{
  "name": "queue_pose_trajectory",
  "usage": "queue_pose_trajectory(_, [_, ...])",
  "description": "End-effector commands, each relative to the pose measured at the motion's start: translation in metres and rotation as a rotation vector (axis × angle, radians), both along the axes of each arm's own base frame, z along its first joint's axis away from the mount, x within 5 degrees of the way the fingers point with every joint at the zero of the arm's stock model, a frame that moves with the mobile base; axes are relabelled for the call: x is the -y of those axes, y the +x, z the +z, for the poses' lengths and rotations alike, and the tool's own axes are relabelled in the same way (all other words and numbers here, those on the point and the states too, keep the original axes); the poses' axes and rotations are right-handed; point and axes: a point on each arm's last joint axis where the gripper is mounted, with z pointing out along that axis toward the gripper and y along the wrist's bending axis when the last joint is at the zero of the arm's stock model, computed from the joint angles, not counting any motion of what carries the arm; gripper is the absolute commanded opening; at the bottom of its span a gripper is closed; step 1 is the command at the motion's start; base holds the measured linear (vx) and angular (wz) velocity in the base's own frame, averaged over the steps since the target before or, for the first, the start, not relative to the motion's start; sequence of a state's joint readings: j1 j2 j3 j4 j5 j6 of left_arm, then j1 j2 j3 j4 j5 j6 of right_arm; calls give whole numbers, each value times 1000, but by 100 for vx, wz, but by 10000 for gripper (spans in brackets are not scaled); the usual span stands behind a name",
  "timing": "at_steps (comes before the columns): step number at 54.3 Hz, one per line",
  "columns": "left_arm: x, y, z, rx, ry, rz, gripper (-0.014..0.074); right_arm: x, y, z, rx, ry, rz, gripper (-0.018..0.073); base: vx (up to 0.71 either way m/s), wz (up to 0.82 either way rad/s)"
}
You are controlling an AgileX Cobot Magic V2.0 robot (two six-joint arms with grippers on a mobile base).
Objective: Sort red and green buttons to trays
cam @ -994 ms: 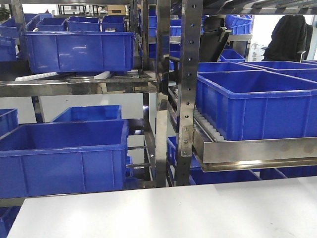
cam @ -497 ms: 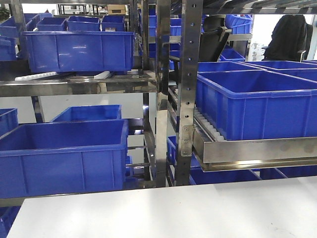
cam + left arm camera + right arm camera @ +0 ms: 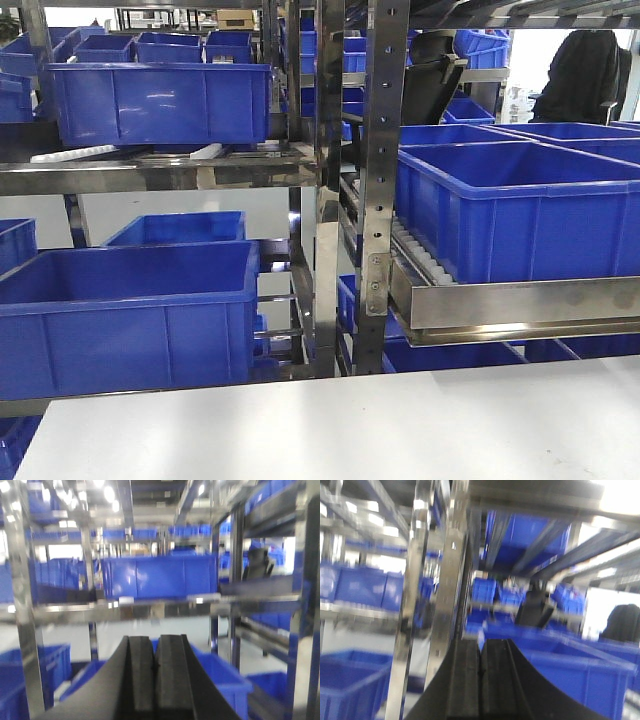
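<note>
two grippers, pads pressed together, holding nothing
left gripper (image 3: 154,655) and right gripper (image 3: 481,660) face steel racks (image 3: 385,150) holding over ten blue crates (image 3: 520,210), behind one white table (image 3: 350,420); buttons and trays out of view.

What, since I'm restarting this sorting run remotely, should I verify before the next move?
1. Buttons in view: not ok, none in any view.
2. Trays in view: not ok, only blue crates on the steel rack.
3. Left gripper empty: ok, fingers pressed together, nothing between.
4. Right gripper empty: ok, likewise shut on nothing.
5. Wrist views sharp: not ok, both blurred.
6. White table reachable: cannot tell, neither arm shows in the front view.
</note>
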State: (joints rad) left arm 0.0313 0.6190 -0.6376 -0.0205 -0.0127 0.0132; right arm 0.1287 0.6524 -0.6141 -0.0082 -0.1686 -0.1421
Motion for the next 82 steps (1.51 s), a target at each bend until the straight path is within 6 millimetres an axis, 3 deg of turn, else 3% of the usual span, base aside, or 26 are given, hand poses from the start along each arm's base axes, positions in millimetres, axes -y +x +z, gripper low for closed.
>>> queue_pose_trajectory(1, [1, 10, 12, 55, -1, -6, 4, -2, 12, 12, 62, 19, 3, -9, 0, 0])
queue_pose_trajectory(8, [0, 21, 4, -8, -2, -6, 26, -3, 25, 3, 1, 39, 9, 4, 0, 0])
queue_pose_trajectory(15, [0, 24, 2, -23, -3, -6, 89, -4, 26, 2, -13, 61, 14, 78, 0, 0])
queue_pose_trajectory(21, [0, 24, 1, -31, -3, -7, 190, -4, 26, 2, -16, 62, 14, 207, 0, 0])
queue_pose_trajectory(33, [0, 24, -1, -57, -7, -8, 449, -3, 27, 2, -23, 96, 20, 599, 0, 0])
queue_pose_trajectory(39, [0, 24, -3, -78, -14, -9, 523, -3, 25, 5, 5, 134, 26, 701, 0, 0])
queue_pose_trajectory(45, [0, 24, -5, -99, -14, -9, 537, -3, 28, 3, 32, 174, 34, 710, 0, 0])
queue_pose_trajectory(50, [0, 24, -5, -101, -14, -9, 535, -5, 39, -22, 19, 150, 30, 689, 0, 0])
queue_pose_trajectory(56, [0, 24, -5, -101, -14, -9, 535, -6, 51, -77, -60, 145, 22, 648, 0, 0])
queue_pose_trajectory(62, [0, 24, -5, -101, -14, -9, 535, -5, 47, -139, -166, 190, 15, 608, 0, 0])
queue_pose_trajectory(67, [0, 24, -5, -101, -14, -9, 535, -3, 38, -178, -233, 195, 8, 585, 0, 0])
queue_pose_trajectory(74, [0, 24, -5, -101, -15, -9, 535, -3, 40, -217, -348, 180, -6, 580, 0, 0])
queue_pose_trajectory(82, [0, 24, -5, -100, -15, -9, 535, -9, 53, -246, -429, 162, 26, 580, 0, 0])
